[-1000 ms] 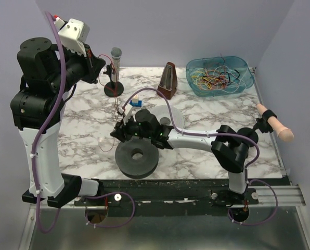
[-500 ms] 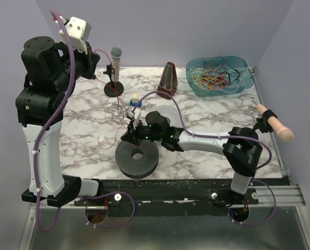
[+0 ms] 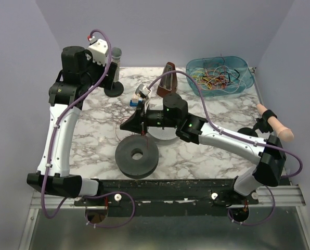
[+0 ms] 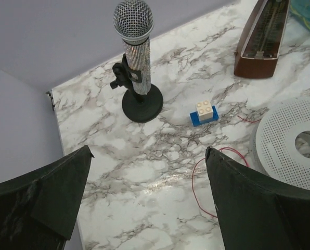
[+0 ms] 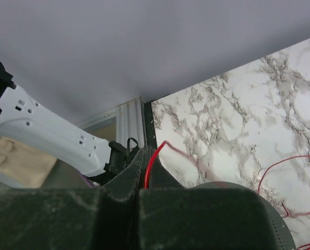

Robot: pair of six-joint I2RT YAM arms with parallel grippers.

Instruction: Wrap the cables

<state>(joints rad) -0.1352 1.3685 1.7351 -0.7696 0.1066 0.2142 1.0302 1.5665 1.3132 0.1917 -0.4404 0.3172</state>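
Observation:
A thin red cable point(image 5: 154, 156) rises out of my right gripper point(image 5: 147, 156), which is shut on it. In the top view that gripper point(image 3: 126, 126) hovers just behind the black disc point(image 3: 137, 154), and the cable point(image 3: 144, 136) hangs from it to the marble. More of the cable point(image 4: 195, 183) loops on the table beside the left gripper's right finger. My left gripper point(image 4: 147, 151) is open and empty above the back left of the table, near the microphone point(image 4: 134, 57). Several coloured cables point(image 3: 213, 80) lie tangled in the blue bin point(image 3: 242, 66).
A white perforated disc point(image 4: 287, 146) lies under the right arm. A blue and white brick point(image 4: 204, 112) sits next to it. The brown metronome point(image 3: 168, 79) stands at the back. A pink-handled tool point(image 3: 275, 125) lies at the right edge.
The left gripper has opened, let go of the cable and swung down toward the microphone. The right gripper, shut on the cable, has lifted back from the black disc.

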